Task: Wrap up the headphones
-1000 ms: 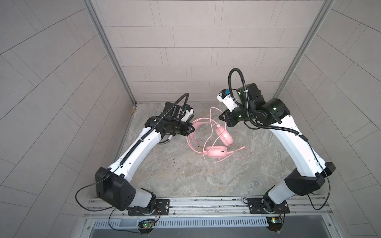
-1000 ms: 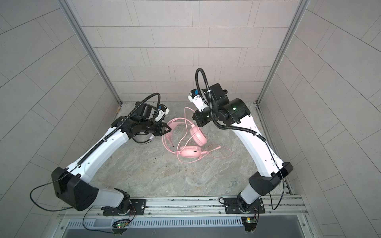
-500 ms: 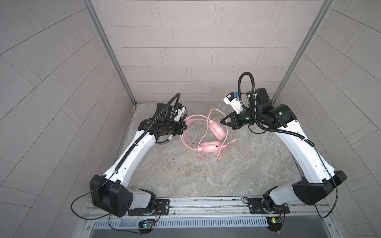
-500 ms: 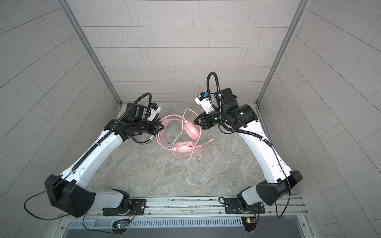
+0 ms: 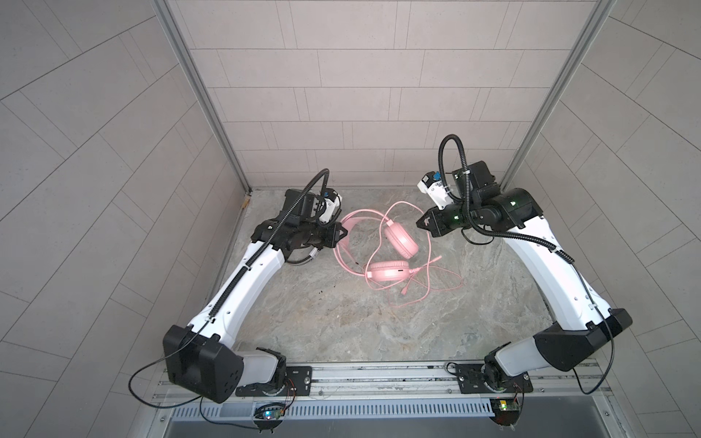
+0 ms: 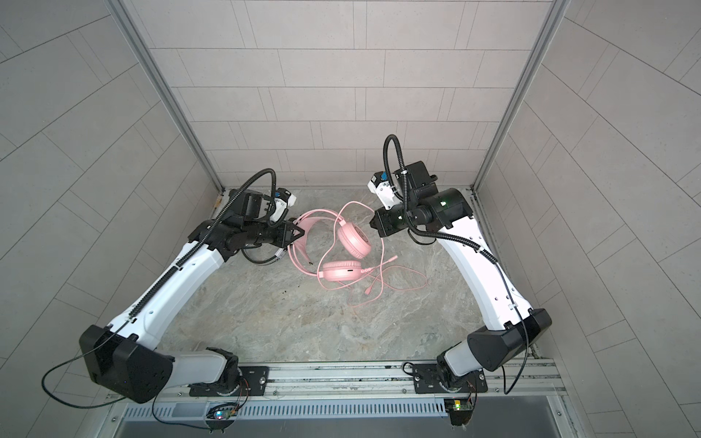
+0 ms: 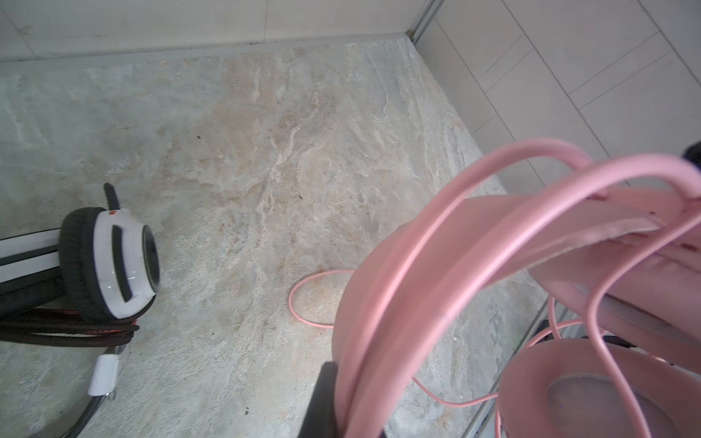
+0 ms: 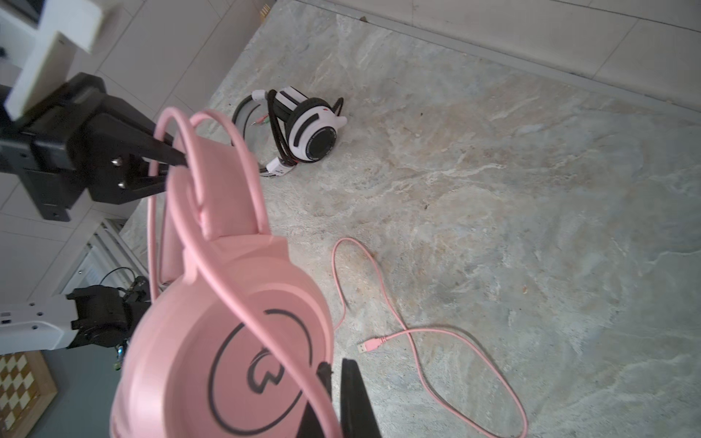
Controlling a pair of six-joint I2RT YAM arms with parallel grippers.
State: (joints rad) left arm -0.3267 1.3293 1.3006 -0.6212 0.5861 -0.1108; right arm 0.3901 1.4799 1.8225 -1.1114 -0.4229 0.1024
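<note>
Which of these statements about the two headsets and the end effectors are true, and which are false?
1. The left end effector grips the pink headset at its headband. True.
2. The white-and-black headset lies beside the right arm. False: it lies by the left arm, mostly hidden under it in both top views.
3. The USB plug of the pink cable lies loose on the table. True.
4. The pink cable is fully wound around the headband. False: much of it lies in loose loops on the table.
</note>
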